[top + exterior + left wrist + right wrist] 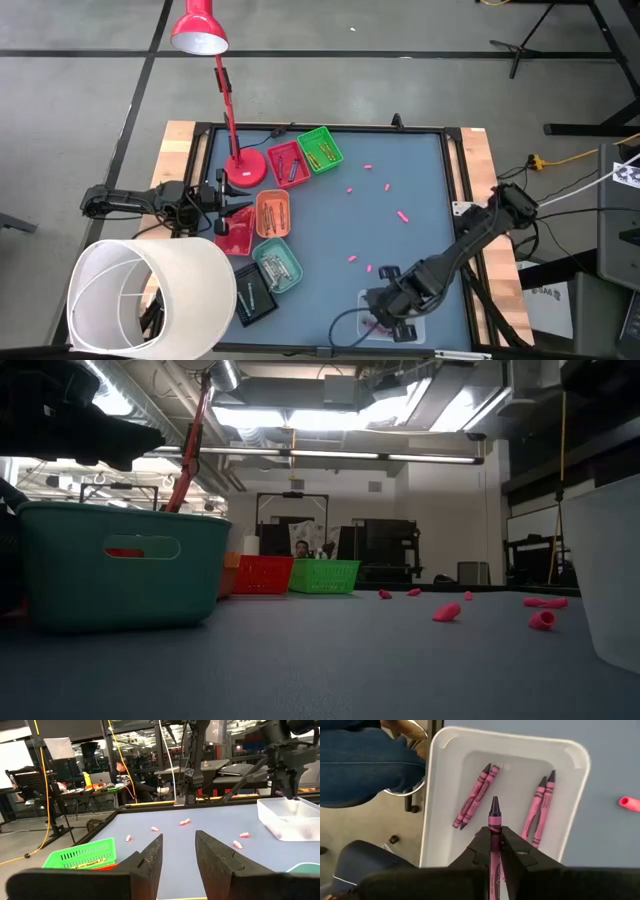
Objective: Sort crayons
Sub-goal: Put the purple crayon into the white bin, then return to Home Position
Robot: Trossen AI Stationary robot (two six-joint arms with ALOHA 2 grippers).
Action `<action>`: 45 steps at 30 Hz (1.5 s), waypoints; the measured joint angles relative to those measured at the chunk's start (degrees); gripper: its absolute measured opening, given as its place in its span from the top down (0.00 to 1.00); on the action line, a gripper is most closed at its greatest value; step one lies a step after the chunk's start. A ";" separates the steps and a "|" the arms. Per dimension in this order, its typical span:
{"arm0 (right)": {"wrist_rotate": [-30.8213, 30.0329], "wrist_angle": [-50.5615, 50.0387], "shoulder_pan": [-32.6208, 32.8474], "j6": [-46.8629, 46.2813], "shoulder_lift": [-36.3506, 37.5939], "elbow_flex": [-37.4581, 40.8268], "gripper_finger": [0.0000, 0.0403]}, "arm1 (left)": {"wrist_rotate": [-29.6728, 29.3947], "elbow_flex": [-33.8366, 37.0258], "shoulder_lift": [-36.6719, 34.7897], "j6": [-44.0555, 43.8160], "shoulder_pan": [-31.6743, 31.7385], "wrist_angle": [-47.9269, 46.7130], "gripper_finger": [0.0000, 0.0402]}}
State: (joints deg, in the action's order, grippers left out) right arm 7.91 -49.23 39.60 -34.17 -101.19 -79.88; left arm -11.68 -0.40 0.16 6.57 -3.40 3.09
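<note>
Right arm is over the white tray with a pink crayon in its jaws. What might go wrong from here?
1. The right gripper is shut on a pink crayon pointing tip-first over the white tray; released from that height it might bounce or land across the four crayons already inside.
2. The tray lies at the table's edge, with a person's leg just beyond, so a stray crayon may fall off.
3. Loose pink eraser caps remain scattered mid-table; a low sweep may roll them.

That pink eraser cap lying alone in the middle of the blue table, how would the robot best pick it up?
Probably from straight above, with the fingers closing across the middle of the pink eraser cap. It is a small stubby cap lying flat on the table, so only its long sides offer grip. Nothing lies close beside it, so the fingers have room on either side.
</note>
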 joint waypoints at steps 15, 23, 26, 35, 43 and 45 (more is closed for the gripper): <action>-0.87 -0.35 0.89 -0.43 0.04 0.00 0.83 | 0.00 0.00 0.00 0.00 0.00 0.00 0.75; -2.43 -0.33 0.89 -0.46 0.04 0.00 0.71 | 0.00 0.00 0.00 0.00 0.00 0.00 0.75; -2.47 -0.37 0.89 0.56 0.04 0.00 0.73 | 0.00 0.00 -0.01 0.00 0.00 0.00 0.75; -2.63 -2.29 0.43 13.63 0.09 0.00 0.98 | 0.01 -0.01 -0.01 0.01 0.00 0.00 0.75; -7.16 -7.00 -3.88 23.58 2.38 0.04 0.99 | 0.01 0.00 -0.01 0.02 0.01 -0.02 0.75; -8.56 -8.06 -5.34 26.06 3.37 0.04 0.99 | 0.02 0.00 -0.02 0.00 0.02 -0.02 0.75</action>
State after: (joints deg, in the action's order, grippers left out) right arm -0.66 -57.29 34.26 -8.12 -97.81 -79.83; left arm -11.66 -0.40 0.14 6.57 -3.38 3.08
